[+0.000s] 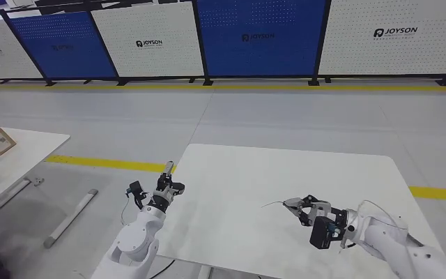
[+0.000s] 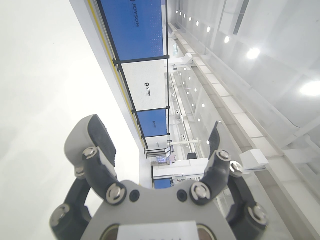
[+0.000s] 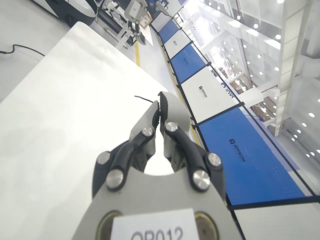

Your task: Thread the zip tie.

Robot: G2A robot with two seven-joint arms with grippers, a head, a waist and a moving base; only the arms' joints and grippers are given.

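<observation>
Right wrist view: right fingers (image 3: 172, 111) pinched on zip tie (image 3: 143, 98), tail jutting past tips; left fingers (image 2: 101, 138) spread, empty.

**Hidden and Cropped Regions**

The zip tie (image 3: 143, 98) appears as a thin dark strand emerging from the pressed-together fingers of the right gripper (image 3: 159, 107). The length clamped between the pads is hidden, and its head cannot be made out. In the top view the strand is too fine to show detail. A side table (image 1: 31, 146) is cut by the left edge of that view, and the flat item (image 1: 5, 141) on it cannot be identified.
</observation>
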